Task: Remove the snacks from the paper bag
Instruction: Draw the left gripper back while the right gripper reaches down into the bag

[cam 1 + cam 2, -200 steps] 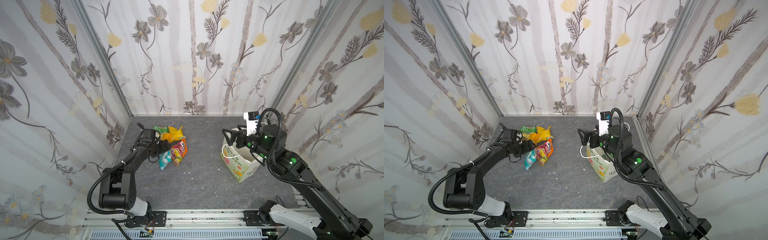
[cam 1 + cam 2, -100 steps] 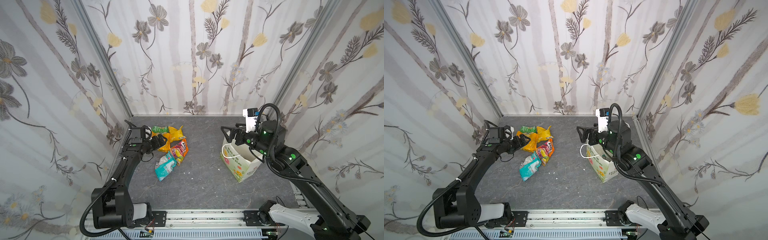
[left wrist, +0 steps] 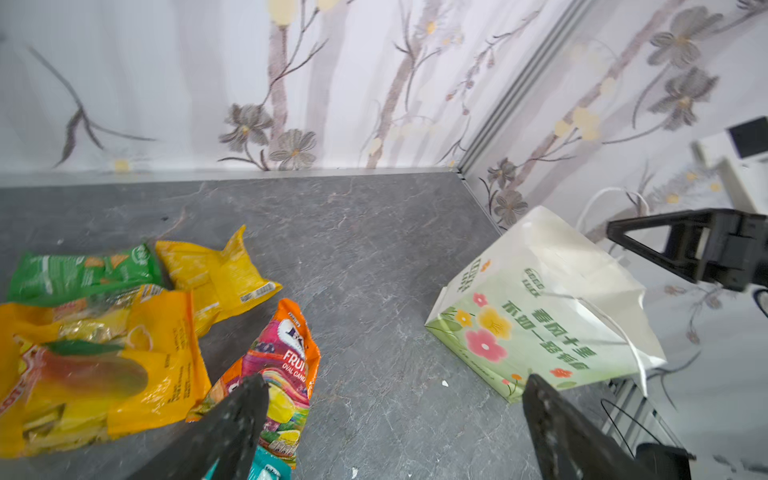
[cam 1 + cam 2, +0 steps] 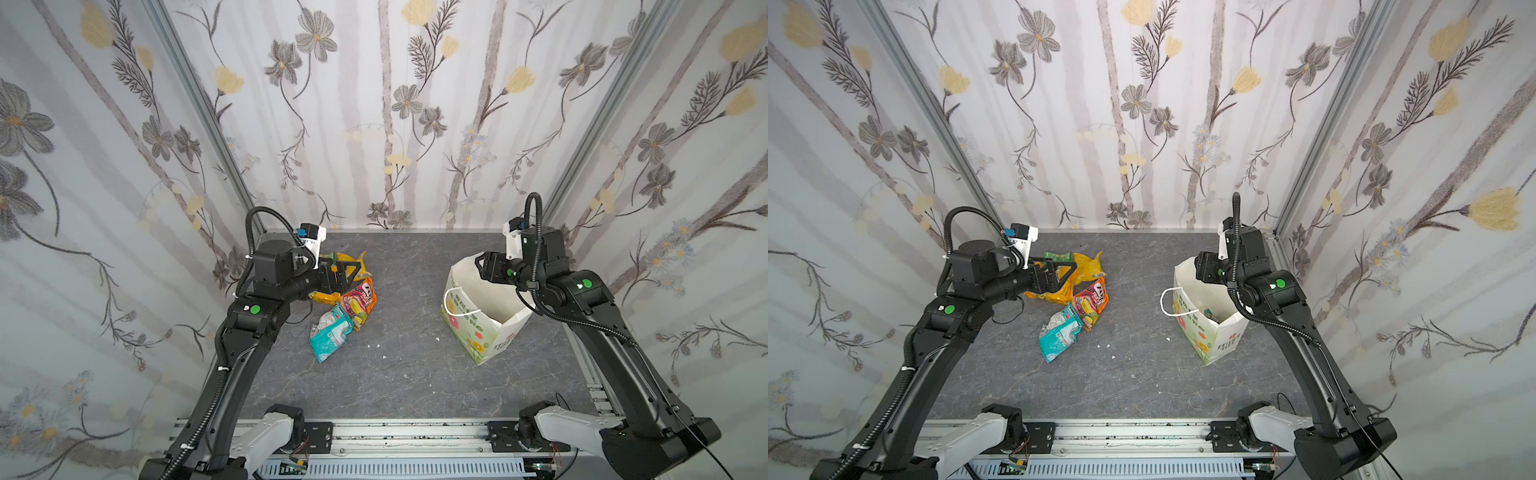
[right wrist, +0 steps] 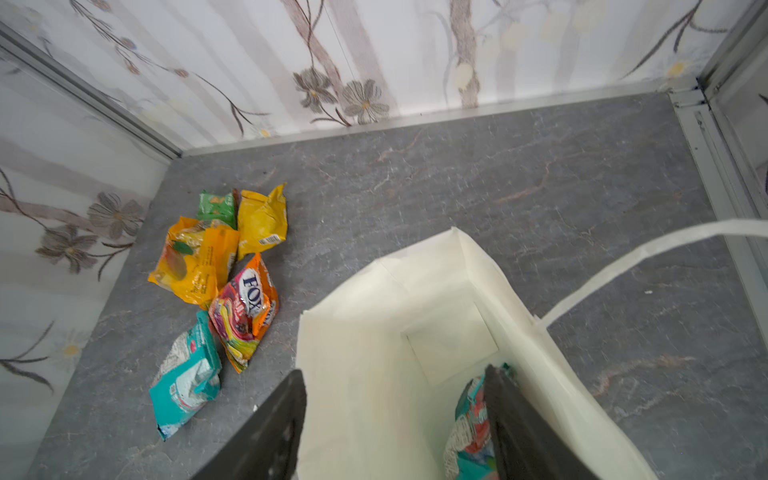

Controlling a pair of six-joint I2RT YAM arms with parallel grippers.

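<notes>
The paper bag (image 4: 486,332) stands upright at the right of the grey, stone-veined tabletop (image 4: 415,374). It is smooth white paper with crisp folds, flower prints and a white loop handle (image 4: 446,297), and its mouth is open. Five crinkly, glossy plastic snacks lie in a loose pile at the left, well apart from the bag: a green packet (image 3: 79,274), a yellow packet (image 3: 220,274), an orange mango packet (image 3: 104,365), an orange-pink fruit-candy packet (image 4: 359,301) and a crumpled teal-white packet (image 4: 328,332). One more snack, a teal-and-red packet (image 5: 467,419), lies at the bottom of the bag.

The left arm arches up from its base, its wrist about level above the pile. The left gripper (image 3: 397,382) is spread wide and holds nothing. The right arm bends at the elbow and reaches over the bag's mouth. The right gripper (image 5: 395,374) has its jaws apart — it is well above the packet, and nothing is grasped.
</notes>
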